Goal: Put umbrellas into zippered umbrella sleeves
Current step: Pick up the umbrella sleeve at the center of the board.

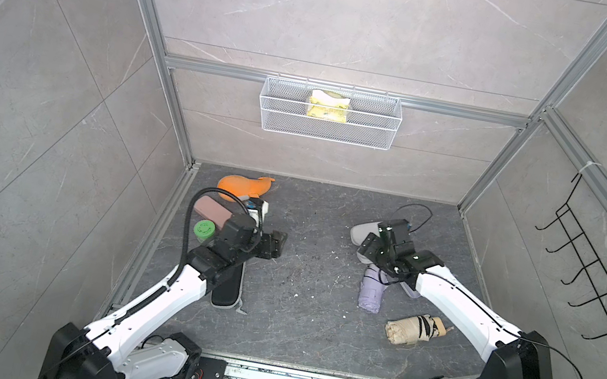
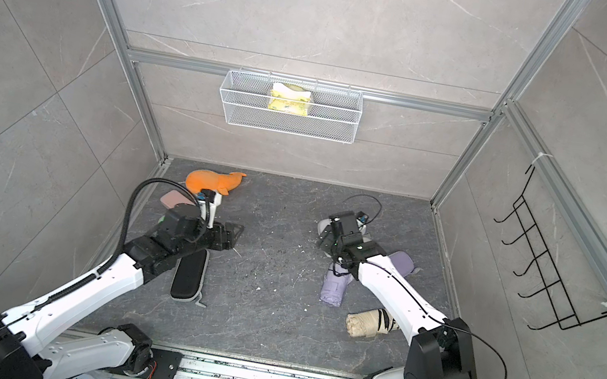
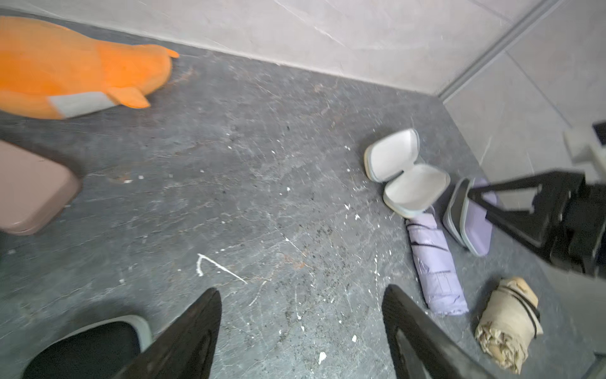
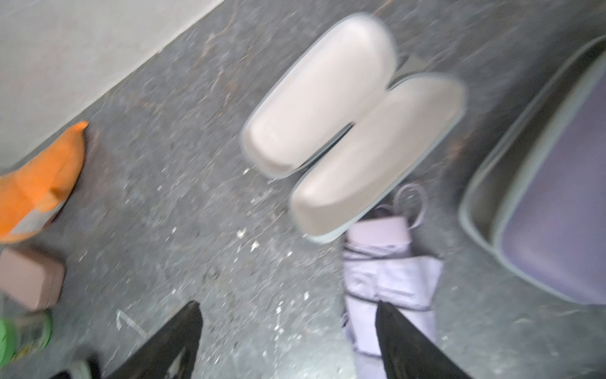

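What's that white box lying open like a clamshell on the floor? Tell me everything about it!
The cream sleeve is an oblong, rounded-corner, hard-looking case with grey edging. It lies unzipped on the dark floor, its two halves splayed apart but joined, nothing inside. One half's end rests over one end of the lavender umbrella. Nothing grips it.

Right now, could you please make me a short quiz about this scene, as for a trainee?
1. True or false: the cream sleeve lies open.
2. Which umbrella lies nearest to it? A) the lavender umbrella B) the beige one C) a black one
3. Fill in: the left pincer holds ___.
Key: 1 true; 2 A; 3 nothing.
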Motion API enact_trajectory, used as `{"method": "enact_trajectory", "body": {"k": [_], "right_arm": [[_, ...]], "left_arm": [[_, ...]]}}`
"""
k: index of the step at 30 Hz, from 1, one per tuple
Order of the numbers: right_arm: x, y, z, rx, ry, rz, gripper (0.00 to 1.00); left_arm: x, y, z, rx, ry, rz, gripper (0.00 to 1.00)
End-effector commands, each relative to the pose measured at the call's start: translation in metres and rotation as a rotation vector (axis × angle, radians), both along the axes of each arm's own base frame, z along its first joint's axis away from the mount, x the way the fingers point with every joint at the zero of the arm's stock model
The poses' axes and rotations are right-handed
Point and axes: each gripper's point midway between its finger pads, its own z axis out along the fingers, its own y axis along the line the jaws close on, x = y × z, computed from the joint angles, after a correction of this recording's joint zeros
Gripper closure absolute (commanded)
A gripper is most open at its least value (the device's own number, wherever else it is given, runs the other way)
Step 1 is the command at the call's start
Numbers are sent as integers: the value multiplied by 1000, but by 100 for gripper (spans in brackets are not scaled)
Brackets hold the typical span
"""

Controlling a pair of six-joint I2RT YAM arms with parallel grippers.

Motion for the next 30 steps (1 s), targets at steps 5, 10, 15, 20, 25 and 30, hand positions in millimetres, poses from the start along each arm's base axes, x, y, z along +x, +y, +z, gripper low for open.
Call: {"method": "enact_trajectory", "body": {"k": [5,10,15,20,25,30], "right_arm": [[20,-48,-42,-1,106,-180,16],[44,-58,-63,26,116,-223,18],[60,-66,-86,50,147,-262,21],[66,-64,-108,82,162,-288,33],[81,-58,-92,91,76,-229,63],[84,-33,-43,90,-10,-74,82]], "left_arm": [[10,-46,-1,55,-84,-77,21],[10,-59,-13,27,-54,-89,21],[9,-58,-11,38,-55,-93,21],[6,-49,-5,50,-66,-64,21],[4,-34,5,36,-68,5,19],[6,-13,9,71,-48,58,16]]}}
